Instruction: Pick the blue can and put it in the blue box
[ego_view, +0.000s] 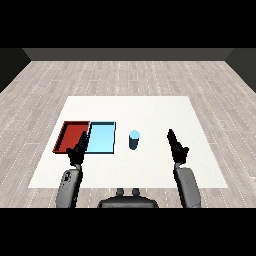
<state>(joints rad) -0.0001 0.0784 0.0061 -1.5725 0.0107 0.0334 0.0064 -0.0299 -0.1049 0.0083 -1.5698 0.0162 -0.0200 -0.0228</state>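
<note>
The right hand (176, 145) is being held above the white table (150, 107) with its black fingers straight and together, nothing clamped in it, and it is being kept well apart from the blue can (134, 139), which is standing upright on bare table between that hand and the blue tray (102, 138). The left hand (78, 149) is likewise being held with fingers extended and nothing grasped, its tips overlapping the near edge where the red tray (71, 136) and the blue tray are lying side by side, touching. This is being judged as a ready posture: the can is lying nearer the right hand, so a reach from that side is probably being prepared, while the left hand is being kept clear of the target tray's interior. The can is being shown as a short smooth cylinder with a lighter top and darker side, a shape suited to being wrapped by curling fingers. The trays are being shown as shallow flat rectangles with thin darker rims, nothing lying in either. Grey plank flooring (210, 95) is surrounding the matte table.
</note>
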